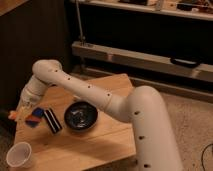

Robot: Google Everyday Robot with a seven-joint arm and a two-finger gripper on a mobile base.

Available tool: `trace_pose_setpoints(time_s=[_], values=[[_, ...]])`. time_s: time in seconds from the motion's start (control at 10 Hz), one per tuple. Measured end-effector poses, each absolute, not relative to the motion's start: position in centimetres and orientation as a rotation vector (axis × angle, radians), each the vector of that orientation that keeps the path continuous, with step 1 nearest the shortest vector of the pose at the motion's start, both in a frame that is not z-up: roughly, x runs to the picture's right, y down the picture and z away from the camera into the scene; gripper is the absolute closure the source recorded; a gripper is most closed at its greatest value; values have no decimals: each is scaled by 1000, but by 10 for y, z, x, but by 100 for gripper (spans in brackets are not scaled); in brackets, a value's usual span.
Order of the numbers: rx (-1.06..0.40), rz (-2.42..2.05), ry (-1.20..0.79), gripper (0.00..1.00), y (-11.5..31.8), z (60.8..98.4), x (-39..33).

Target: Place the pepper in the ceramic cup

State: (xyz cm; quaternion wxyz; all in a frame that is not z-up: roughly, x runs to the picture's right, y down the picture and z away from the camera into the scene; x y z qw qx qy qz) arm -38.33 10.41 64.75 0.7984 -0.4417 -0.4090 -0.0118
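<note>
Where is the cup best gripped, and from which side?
Probably grip the cup by its rim, from above: it stands upright at the table's near left corner, mouth open upward. The tool is at the table's left edge, beside the pepper.

Pretty dim overall. Warm yellowish light falls on the table from above, and the white arm catches most of it. Everything behind the table goes nearly black. The gripper hangs at the table's left edge, half in shadow.
</note>
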Motion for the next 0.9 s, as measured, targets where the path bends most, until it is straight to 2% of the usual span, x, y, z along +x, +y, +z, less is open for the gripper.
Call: trace_pose_setpoints(time_s=[0.5,0.9], values=[[-968,-111,-916,100,121,625,-395],[-969,-110,-913,100,122,623,-396]])
